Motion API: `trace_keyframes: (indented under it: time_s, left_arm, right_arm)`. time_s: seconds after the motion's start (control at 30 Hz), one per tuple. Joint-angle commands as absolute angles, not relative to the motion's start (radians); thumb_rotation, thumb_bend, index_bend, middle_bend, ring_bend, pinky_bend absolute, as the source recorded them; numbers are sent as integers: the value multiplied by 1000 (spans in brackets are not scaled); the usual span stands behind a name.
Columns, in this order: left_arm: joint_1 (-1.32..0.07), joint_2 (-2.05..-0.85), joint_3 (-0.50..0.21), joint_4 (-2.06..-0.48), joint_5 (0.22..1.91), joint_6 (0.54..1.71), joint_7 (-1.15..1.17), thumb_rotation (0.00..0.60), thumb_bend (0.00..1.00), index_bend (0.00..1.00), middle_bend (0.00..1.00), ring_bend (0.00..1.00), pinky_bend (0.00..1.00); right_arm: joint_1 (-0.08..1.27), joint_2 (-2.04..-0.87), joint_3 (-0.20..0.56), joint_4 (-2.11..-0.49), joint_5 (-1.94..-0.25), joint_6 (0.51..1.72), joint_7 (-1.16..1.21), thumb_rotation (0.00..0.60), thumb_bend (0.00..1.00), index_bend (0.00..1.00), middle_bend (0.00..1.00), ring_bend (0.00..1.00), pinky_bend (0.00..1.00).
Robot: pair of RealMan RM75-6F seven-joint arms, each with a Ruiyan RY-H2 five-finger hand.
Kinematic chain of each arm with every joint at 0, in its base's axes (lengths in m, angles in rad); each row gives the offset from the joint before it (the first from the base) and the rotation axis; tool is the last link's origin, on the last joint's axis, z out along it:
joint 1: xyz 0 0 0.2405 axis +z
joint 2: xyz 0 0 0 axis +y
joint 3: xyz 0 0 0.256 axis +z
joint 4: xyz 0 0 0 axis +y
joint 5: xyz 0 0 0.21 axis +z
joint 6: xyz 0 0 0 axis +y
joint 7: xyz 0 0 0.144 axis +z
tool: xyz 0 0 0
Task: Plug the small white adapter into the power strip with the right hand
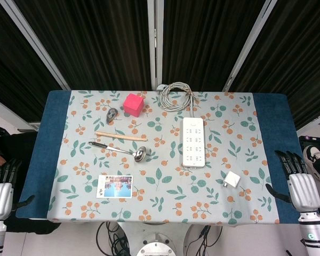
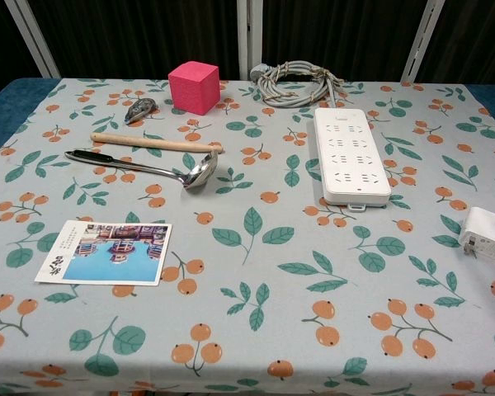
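Resting off the table edges, both my hands hold nothing.
Head view: my right hand (image 1: 303, 188) sits past the right edge, fingers spread, empty; my left hand (image 1: 1, 188) past the left edge, likewise. The small white adapter (image 1: 232, 179) lies near the front right, apart from the power strip (image 1: 193, 142); open cloth lies between them. Chest view: adapter (image 2: 486, 233) near the frame's right edge, strip (image 2: 351, 154) mid-table, its coiled cable (image 2: 295, 82) behind; hands not seen.
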State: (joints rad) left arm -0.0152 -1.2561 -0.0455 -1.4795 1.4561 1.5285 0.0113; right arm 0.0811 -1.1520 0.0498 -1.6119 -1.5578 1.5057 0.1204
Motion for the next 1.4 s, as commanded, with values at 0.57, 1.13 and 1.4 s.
trace_keyframes:
  time_s: [0.57, 1.13, 1.4]
  left_arm:
    - [-11, -1255, -43, -1483, 1461, 1534, 8, 600, 46, 62, 0, 0, 0]
    - [-5, -1258, -44, -1474, 1454, 1534, -3, 600, 46, 62, 0, 0, 0]
    - [1, -1260, -43, -1465, 1452, 1539, -15, 600, 47, 62, 0, 0, 0]
  right_arm:
    - [198, -1217, 27, -1523, -1503, 1240, 82, 600, 102, 30, 94, 0, 0]
    - [324, -1404, 30, -1287, -1498, 1080, 111, 600, 68, 30, 92, 0, 0]
    - [366, -1464, 29, -1259, -1524, 1069, 115, 600, 68, 31, 92, 0, 0]
